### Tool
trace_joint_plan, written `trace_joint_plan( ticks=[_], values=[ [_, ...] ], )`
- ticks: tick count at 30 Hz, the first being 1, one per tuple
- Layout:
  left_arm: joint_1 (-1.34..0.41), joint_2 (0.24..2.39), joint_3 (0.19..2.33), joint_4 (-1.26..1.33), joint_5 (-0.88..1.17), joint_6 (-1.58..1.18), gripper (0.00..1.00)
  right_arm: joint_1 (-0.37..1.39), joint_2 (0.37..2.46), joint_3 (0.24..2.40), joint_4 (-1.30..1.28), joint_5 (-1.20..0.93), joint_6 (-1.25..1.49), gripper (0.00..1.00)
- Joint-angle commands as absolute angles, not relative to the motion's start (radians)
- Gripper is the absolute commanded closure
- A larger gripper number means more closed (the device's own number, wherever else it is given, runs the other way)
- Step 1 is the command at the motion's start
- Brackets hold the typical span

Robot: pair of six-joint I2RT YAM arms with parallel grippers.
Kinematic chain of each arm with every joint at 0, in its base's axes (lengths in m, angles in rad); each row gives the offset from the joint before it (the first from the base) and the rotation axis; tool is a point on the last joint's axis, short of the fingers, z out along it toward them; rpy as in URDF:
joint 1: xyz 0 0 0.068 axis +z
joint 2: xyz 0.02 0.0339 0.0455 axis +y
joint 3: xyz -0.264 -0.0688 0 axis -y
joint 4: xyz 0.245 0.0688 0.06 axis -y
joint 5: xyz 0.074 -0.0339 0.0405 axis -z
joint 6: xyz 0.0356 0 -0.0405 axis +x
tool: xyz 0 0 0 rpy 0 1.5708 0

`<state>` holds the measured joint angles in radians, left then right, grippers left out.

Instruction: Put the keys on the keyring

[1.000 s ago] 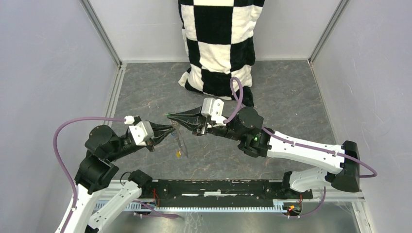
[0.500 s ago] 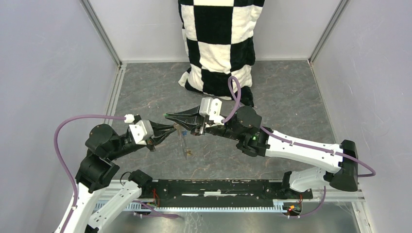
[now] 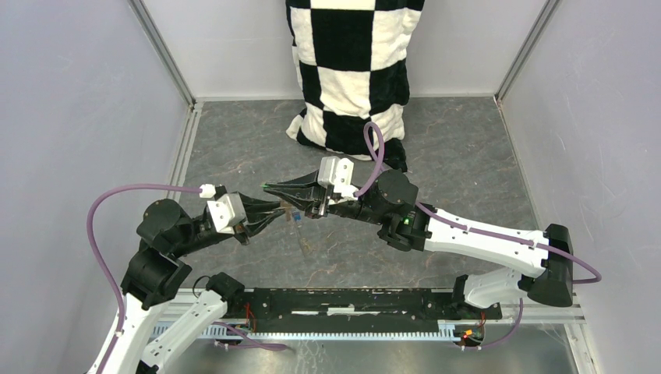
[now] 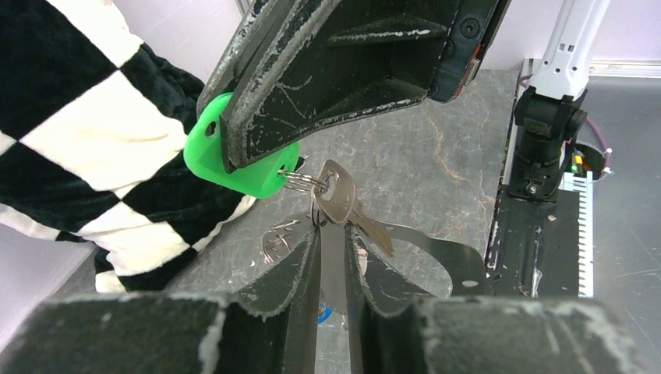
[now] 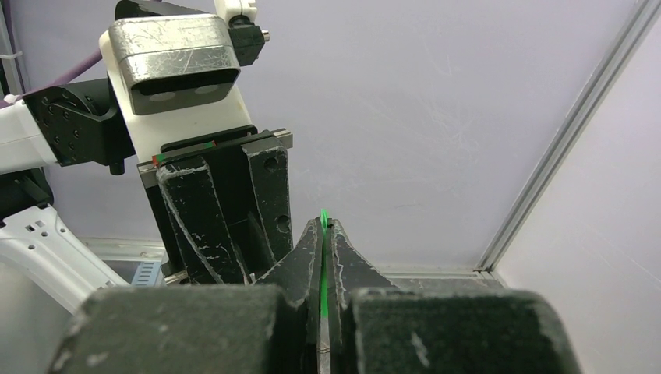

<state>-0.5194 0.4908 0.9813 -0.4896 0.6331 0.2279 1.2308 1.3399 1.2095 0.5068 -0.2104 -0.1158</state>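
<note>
Green plastic key head (image 4: 209, 154): clamped in right gripper (image 5: 323, 227). Silver metal key (image 4: 343, 204): long axis slanting, tip lower-right. Left gripper (image 4: 333, 237): narrowly parted; grip indeterminate.

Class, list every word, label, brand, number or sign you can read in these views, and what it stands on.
None can be read. The green key head, the silver key and the checkered cloth show no lettering; any stamp on the key's metal is too small to tell.
</note>
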Motion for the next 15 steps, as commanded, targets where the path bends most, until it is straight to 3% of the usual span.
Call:
trace_joint_plan(
  ticks=[1, 7, 15],
  values=[
    [-0.521, 0.493, 1.015, -0.431, 0.66, 0.175, 0.8, 1.239, 1.338, 1.258, 0.549, -0.227, -0.097, 1.0],
    [-0.522, 0.485, 1.014, -0.425, 0.666, 0.173, 0.95, 1.24, 1.33, 1.253, 0.558, -0.23, -0.087, 1.0],
    [-0.522, 0.479, 1.01, -0.423, 0.658, 0.172, 0.94, 1.239, 1.336, 1.255, 0.566, -0.245, -0.072, 1.0]
  ],
)
